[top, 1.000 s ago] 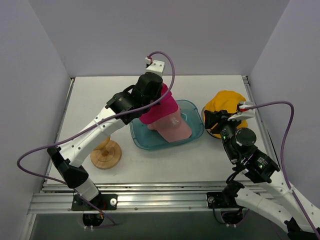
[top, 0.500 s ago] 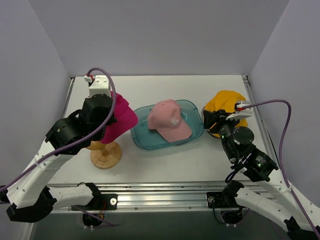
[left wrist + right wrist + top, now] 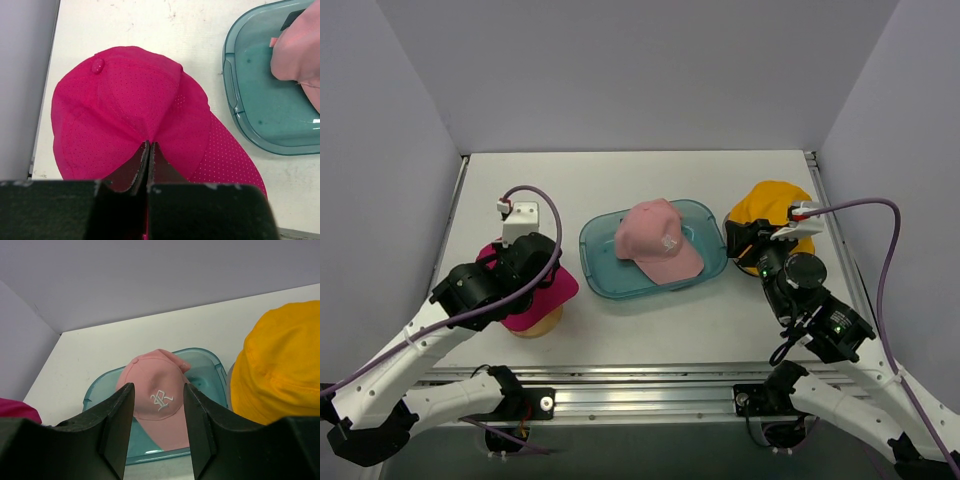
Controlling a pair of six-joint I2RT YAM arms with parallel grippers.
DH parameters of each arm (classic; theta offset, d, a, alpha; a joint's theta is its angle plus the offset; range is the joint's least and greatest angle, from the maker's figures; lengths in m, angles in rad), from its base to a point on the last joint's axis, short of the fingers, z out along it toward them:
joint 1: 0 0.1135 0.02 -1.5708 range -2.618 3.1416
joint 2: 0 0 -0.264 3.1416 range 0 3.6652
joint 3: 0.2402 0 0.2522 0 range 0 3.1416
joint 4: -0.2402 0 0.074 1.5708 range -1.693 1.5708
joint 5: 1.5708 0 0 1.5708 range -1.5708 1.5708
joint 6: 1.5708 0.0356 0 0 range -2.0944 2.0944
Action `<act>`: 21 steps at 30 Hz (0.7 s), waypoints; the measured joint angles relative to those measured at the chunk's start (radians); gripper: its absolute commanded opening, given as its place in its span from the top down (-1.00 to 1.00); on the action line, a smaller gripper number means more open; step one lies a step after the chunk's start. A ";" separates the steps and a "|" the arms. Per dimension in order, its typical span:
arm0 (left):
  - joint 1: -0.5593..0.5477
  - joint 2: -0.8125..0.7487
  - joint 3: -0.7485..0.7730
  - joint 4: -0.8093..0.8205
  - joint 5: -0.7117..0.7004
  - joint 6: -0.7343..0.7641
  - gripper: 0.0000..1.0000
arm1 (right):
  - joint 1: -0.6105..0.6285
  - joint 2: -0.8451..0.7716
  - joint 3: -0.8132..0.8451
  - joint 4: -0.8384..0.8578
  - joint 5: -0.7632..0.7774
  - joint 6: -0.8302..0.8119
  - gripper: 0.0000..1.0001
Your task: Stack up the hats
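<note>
Your left gripper point(image 3: 148, 148) is pinching a fold of the magenta hat point(image 3: 125, 100) between fingers pressed tight together, and that hat is draping over the wooden stand point(image 3: 542, 326) at the left of the table point(image 3: 620, 170). Your right gripper point(image 3: 158, 388) is hovering with fingers spread, holding nothing. The pale pink hat point(image 3: 658, 240) is lying in the teal tray point(image 3: 605, 278), and the yellow-orange hat point(image 3: 772, 205) is sitting just beside the tray's right end.

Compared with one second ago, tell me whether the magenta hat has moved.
Yes. Pinched in the left end effector, the magenta hat went from over the teal tray to left of it, nearer the arms' bases.
</note>
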 measured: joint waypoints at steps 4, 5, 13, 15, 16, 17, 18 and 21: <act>0.000 -0.028 -0.042 -0.012 -0.001 -0.061 0.95 | 0.000 0.011 0.000 0.000 -0.006 0.000 0.20; 0.000 -0.046 -0.062 -0.013 -0.001 -0.081 0.95 | 0.000 0.014 0.000 0.000 -0.007 0.000 0.20; -0.003 -0.127 -0.158 -0.008 0.021 -0.138 0.95 | 0.000 0.021 0.000 0.000 -0.007 0.000 0.20; -0.006 -0.132 -0.161 -0.007 0.021 -0.154 0.95 | 0.000 0.023 0.000 0.000 -0.007 0.000 0.20; -0.006 -0.134 -0.163 -0.007 0.021 -0.161 0.95 | 0.000 0.024 0.000 0.000 -0.007 0.000 0.20; -0.007 -0.135 -0.164 -0.007 0.021 -0.171 0.95 | 0.000 0.025 0.000 0.000 -0.007 0.000 0.20; -0.007 -0.137 -0.166 -0.007 0.019 -0.180 0.95 | 0.000 0.025 0.000 0.000 -0.007 0.000 0.20; -0.007 -0.140 -0.177 0.003 0.008 -0.206 0.95 | 0.000 0.025 0.000 0.000 -0.007 0.000 0.20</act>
